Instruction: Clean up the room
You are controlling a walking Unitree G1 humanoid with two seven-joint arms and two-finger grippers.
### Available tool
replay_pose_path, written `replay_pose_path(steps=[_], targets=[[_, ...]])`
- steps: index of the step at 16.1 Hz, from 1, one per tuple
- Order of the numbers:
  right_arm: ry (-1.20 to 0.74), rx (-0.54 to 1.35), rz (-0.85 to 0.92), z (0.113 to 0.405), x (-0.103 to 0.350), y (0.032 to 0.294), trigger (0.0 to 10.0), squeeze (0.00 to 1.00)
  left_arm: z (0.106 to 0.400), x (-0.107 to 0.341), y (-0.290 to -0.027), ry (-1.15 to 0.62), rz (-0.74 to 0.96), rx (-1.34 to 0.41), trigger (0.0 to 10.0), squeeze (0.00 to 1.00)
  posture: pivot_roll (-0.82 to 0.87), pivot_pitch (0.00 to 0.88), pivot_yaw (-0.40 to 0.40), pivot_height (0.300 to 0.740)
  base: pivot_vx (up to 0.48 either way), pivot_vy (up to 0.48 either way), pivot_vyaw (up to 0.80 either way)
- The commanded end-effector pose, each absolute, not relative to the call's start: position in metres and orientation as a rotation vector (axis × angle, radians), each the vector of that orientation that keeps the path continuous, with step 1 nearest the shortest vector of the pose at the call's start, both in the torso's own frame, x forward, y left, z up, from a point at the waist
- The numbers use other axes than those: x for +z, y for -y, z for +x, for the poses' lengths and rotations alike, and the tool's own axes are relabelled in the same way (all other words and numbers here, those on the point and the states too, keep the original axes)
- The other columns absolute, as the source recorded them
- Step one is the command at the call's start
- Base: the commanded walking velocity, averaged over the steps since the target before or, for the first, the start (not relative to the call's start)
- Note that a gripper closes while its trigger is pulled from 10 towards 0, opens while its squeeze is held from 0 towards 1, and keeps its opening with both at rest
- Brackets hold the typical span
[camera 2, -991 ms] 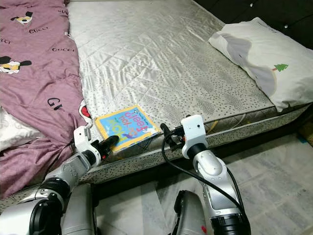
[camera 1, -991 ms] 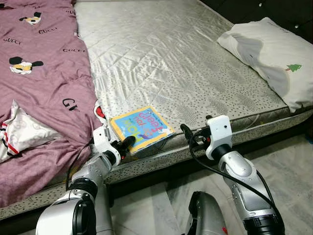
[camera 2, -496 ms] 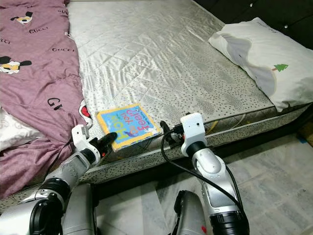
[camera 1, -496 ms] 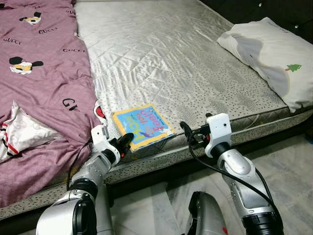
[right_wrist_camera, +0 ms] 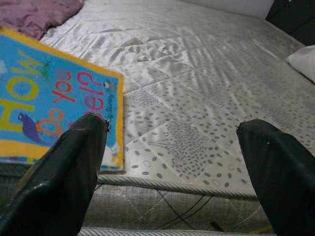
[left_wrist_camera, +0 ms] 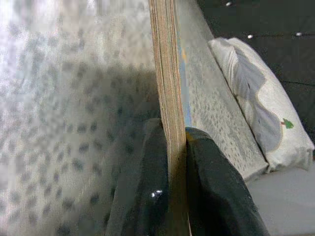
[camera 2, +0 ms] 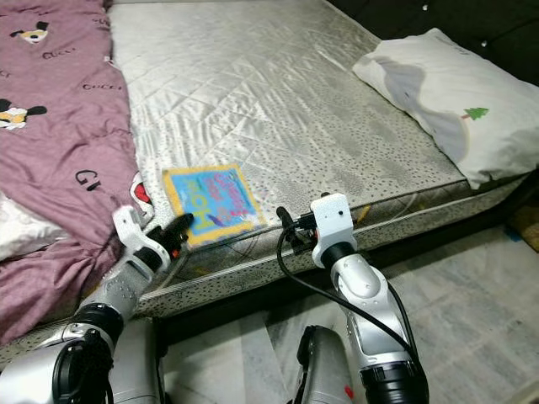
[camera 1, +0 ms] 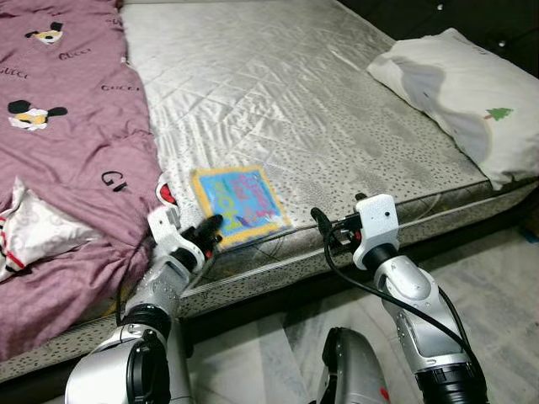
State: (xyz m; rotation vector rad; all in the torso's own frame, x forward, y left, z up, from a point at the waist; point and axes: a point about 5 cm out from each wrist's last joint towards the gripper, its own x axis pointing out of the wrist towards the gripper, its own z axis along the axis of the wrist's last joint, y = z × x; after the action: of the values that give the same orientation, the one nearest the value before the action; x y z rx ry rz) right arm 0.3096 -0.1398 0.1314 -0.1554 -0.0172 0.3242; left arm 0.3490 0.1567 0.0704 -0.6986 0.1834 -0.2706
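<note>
A blue picture book with a yellow border is held tilted up near the front edge of the silver mattress. My left gripper is shut on the book's near corner; in the left wrist view the two black fingers pinch the book's edge. My right gripper hovers open at the mattress edge, just right of the book. Its spread fingers frame bare mattress in the right wrist view.
A purple printed quilt covers the bed's left side, with a white cloth on it. A white pillow lies at the right. Marble floor runs along the bed's front, and a dark headboard stands behind the pillow.
The book has turned and moved a little further onto the mattress, held by my left gripper. The camera has shifted slightly. The right arm has stayed put.
</note>
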Motion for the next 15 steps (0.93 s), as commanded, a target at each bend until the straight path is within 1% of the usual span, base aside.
replay_pose_path(steps=[1, 4, 5, 6, 7, 8, 11, 15], targets=[[0.032, 0.302, -0.132, 0.313, 0.134, 0.142, 10.0, 0.00, 0.355, 0.090, -0.173, -0.041, -0.596, -0.224, 0.0, 0.00, -0.06, 0.060, -0.082, 0.523, 0.000, 0.000, 0.00], [0.033, 0.314, -0.091, 0.316, 0.134, 0.135, 10.0, 0.00, 0.351, 0.099, -0.189, 0.041, -0.513, -0.181, 0.0, 0.00, -0.03, 0.041, -0.078, 0.523, 0.000, 0.000, 0.00], [0.030, 0.318, -0.055, 0.319, 0.134, 0.130, 10.0, 0.00, 0.345, 0.104, -0.198, 0.084, -0.443, -0.156, 0.0, 0.00, 0.00, 0.031, -0.076, 0.523, 0.000, 0.000, 0.00], [0.031, 0.310, -0.051, 0.320, 0.134, 0.130, 10.0, 0.00, 0.343, 0.105, -0.200, 0.099, -0.421, -0.150, 0.0, 0.00, 0.00, 0.030, -0.075, 0.523, 0.000, 0.000, 0.00], [0.025, 0.313, 0.009, 0.324, 0.134, 0.126, 10.0, 0.00, 0.335, 0.110, -0.206, 0.136, -0.344, -0.137, 0.0, 0.00, 0.03, 0.022, -0.070, 0.523, 0.000, 0.000, 0.00], [0.026, 0.319, 0.045, 0.326, 0.135, 0.121, 10.0, 0.00, 0.328, 0.114, -0.207, 0.157, -0.295, -0.134, 0.0, 0.00, 0.04, 0.019, -0.068, 0.523, 0.000, 0.000, 0.00], [0.026, 0.343, 0.171, 0.331, 0.137, 0.111, 10.0, 0.00, 0.309, 0.125, -0.205, 0.215, -0.220, -0.107, 0.0, 0.00, 0.07, 0.006, -0.062, 0.523, 0.000, 0.000, 0.00], [0.079, 0.312, 0.252, 0.339, 0.147, 0.107, 10.0, 0.00, 0.292, 0.126, -0.197, 0.211, -0.194, -0.112, 0.0, 0.00, 0.11, 0.000, -0.055, 0.528, 0.000, 0.000, 0.00]])
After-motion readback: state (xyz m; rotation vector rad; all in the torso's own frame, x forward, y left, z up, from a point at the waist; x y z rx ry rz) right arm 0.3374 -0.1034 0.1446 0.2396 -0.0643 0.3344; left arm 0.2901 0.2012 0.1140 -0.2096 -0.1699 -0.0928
